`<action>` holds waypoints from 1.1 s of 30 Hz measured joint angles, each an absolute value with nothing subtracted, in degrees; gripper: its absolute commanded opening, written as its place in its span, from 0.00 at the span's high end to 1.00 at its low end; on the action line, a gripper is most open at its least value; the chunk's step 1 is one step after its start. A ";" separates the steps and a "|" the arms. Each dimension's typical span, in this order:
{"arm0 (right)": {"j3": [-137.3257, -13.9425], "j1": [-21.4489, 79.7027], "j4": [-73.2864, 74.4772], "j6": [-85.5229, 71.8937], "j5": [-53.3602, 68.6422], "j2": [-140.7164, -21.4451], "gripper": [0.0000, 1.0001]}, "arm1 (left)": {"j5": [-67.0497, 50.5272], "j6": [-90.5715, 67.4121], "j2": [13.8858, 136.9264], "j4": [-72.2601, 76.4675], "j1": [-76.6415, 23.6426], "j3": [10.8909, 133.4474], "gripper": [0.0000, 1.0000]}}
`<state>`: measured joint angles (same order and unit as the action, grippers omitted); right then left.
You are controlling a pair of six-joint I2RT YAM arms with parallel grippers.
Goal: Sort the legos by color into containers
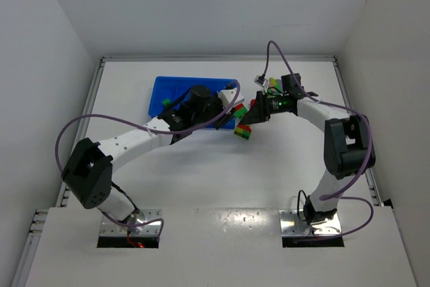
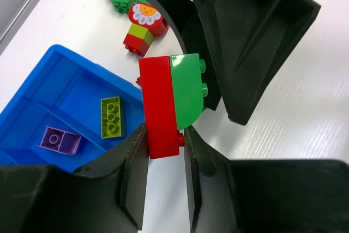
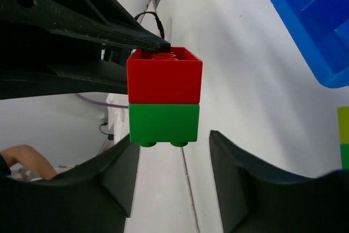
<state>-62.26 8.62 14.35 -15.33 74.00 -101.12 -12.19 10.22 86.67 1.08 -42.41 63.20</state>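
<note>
1. The tray (image 2: 65, 80) lies left, near for drops.
2. The red brick (image 2: 158, 102) is clamped by the left gripper (image 2: 163, 143) beside the tray, as an anchor.
3. The green brick (image 2: 188, 88) stuck to it is straddled by the right gripper (image 3: 173, 145), part-open, nothing gripped, seemingly for separation.

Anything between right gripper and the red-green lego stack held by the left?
Nothing. Right wrist view: green end of the red-green lego stack sits inside the right gripper, bare air beside it.

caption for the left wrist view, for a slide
Left gripper pinches the red half of a red-green lego pair beside the blue tray
</note>
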 measured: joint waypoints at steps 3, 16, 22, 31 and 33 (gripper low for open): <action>-62.85 8.62 15.22 -14.44 74.02 -101.12 0.20 | -12.21 10.22 86.70 1.04 -42.41 63.22 0.94; -66.02 8.62 15.03 -13.50 74.00 -101.25 0.57 | -12.80 10.00 87.42 0.99 -42.41 63.22 0.94; -66.59 8.36 14.41 -13.61 74.26 -102.19 0.94 | -12.64 10.04 87.39 1.04 -42.41 63.33 0.94; -66.81 7.88 20.03 -5.72 73.73 -102.08 1.00 | -10.85 9.78 88.47 0.47 -42.57 63.88 0.95; -66.78 7.31 22.44 -2.15 73.03 -101.89 1.00 | -11.27 9.61 89.82 0.40 -42.46 64.79 0.95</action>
